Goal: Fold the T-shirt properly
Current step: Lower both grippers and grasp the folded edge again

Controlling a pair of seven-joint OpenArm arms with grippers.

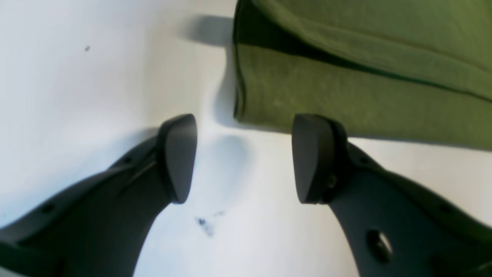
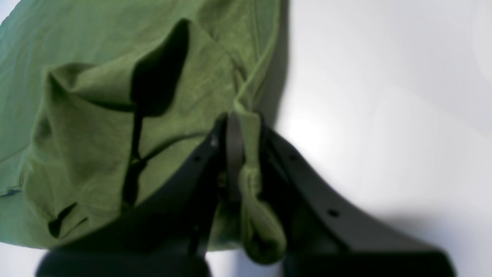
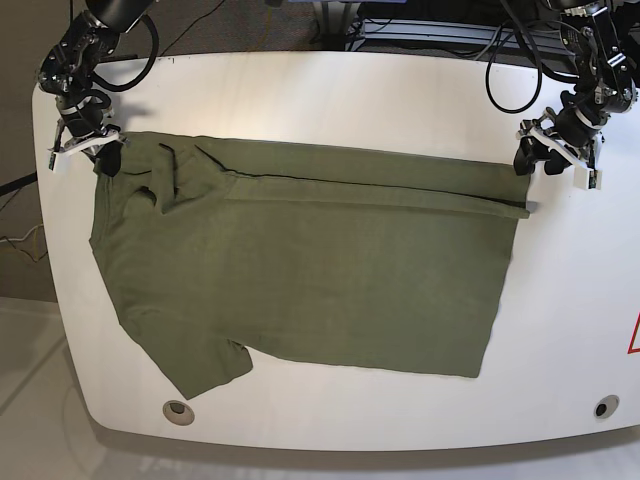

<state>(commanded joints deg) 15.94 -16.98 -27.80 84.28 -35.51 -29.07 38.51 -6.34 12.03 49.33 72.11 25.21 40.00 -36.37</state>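
On the table (image 3: 560, 300), one T-shirt (image 3: 330, 270); right tool (image 2: 244, 127) pinches it, left tool (image 1: 244, 157) gapes.

Each arm is black, built of jointed segments, with loose black cables looping along the upper links. A white bracket sits directly behind each claw. The left claw (image 1: 244, 157) has two dark grey curved fingers (image 1: 96, 215) ending in rounded, matte black pads (image 1: 178, 156). Small screw holes run along each finger behind the pad; one finger also carries a larger oval hole. The right claw (image 2: 244, 130) has matching dark fingers with small holes.
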